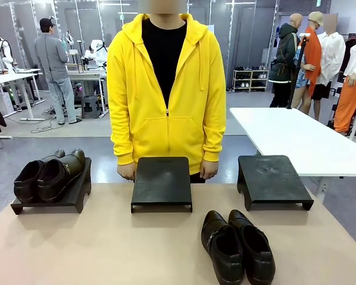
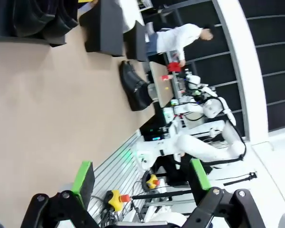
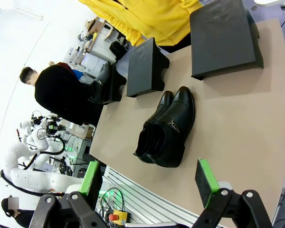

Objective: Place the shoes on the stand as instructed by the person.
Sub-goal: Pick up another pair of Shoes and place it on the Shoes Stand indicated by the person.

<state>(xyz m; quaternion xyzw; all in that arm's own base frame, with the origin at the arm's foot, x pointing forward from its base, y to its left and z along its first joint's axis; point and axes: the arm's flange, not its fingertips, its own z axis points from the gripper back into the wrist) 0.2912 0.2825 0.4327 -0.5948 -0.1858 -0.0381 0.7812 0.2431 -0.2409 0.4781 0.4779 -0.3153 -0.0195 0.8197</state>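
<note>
One pair of glossy black shoes [image 1: 50, 172] sits on the left black stand [image 1: 77, 193]. The buckled pair [image 1: 237, 246] stands on the tan table near its front edge, right of centre, toes towards the stands. Nothing rests on the middle stand [image 1: 162, 181] or the right stand [image 1: 272, 178]. The person [image 1: 166, 89] in the yellow hoodie stands behind the middle stand with a hand [image 1: 126, 171] at each far corner. My right gripper [image 3: 148, 183] is open above the table's near edge, the buckled pair [image 3: 168, 128] ahead of it. My left gripper [image 2: 141, 183] is open, far from the buckled pair [image 2: 135, 88].
The tan table [image 1: 107, 249] has bare room at front left and between the stands. A white table [image 1: 296, 139] stands behind at the right. Other people are farther back in the room.
</note>
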